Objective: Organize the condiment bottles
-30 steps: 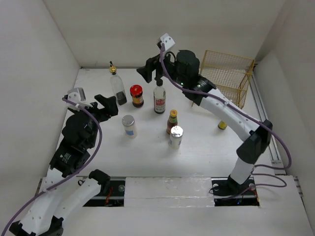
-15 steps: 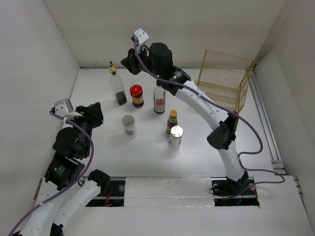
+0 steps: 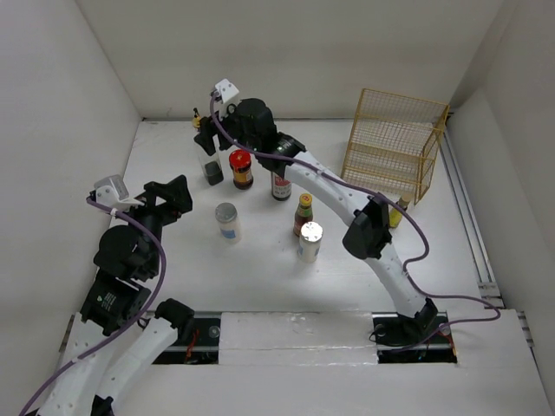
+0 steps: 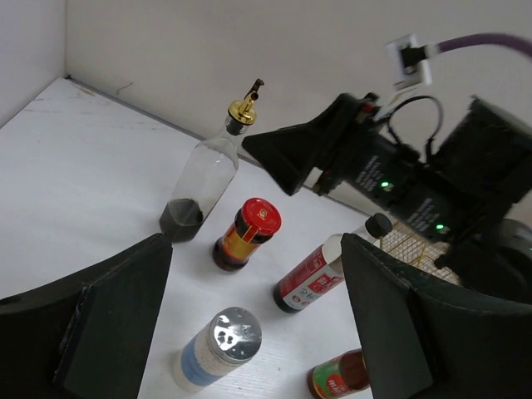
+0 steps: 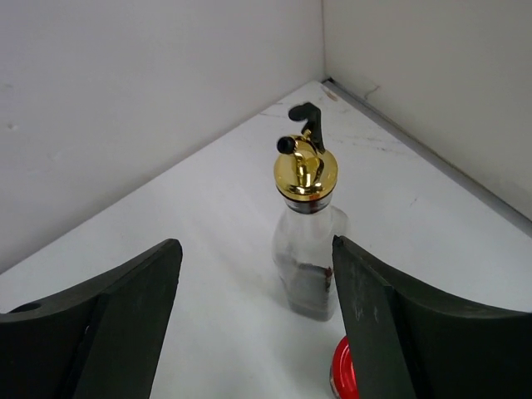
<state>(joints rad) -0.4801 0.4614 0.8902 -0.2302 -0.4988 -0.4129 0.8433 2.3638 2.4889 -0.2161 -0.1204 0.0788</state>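
Note:
The gold-spout clear bottle stands at the back left, with the red-lidded jar beside it. The tall black-capped bottle is partly hidden by my right arm. A yellow-capped brown bottle and two silver-lidded white jars stand mid-table. My right gripper is open and hovers over the gold-spout bottle, which shows just beyond its fingers. My left gripper is open and empty, left of the group, facing the silver-lidded jar and the red-lidded jar.
The yellow wire rack stands at the back right. Another yellow-capped bottle sits by the rack's front, partly behind my right arm. White walls close in the back and left sides.
My right arm has swung left, from above the tall black-capped bottle to over the gold-spout bottle. My left gripper has drawn back towards the near left, then turned slightly.

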